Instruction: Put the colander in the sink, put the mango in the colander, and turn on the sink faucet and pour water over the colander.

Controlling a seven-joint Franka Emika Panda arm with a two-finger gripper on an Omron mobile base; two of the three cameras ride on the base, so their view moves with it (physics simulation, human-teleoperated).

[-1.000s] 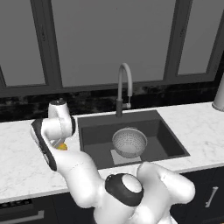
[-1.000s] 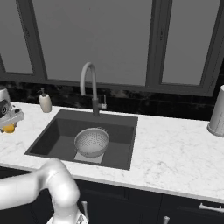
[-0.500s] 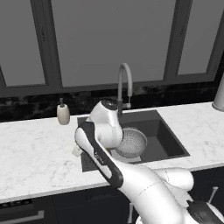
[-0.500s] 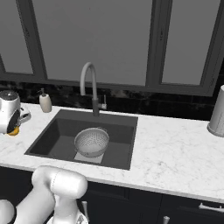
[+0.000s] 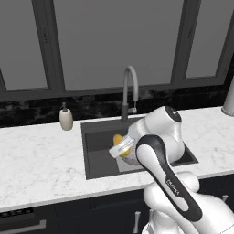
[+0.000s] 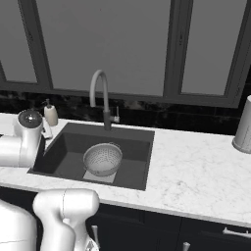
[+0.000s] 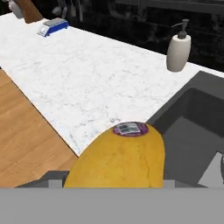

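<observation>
Midway over the sink (image 5: 93,137), the gripper (image 5: 119,149) clamps the mango (image 5: 118,139) across its firm, smooth, slippery middle.

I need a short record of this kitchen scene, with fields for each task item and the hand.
colander: sits in the sink, looks empty
sink: dark basin set in the marble counter
mango: held in the hand, above the sink's left part
hand: closed on the mango
sink faucet: behind the sink, no water seen
soap bottle: on the counter, left of the sink
</observation>
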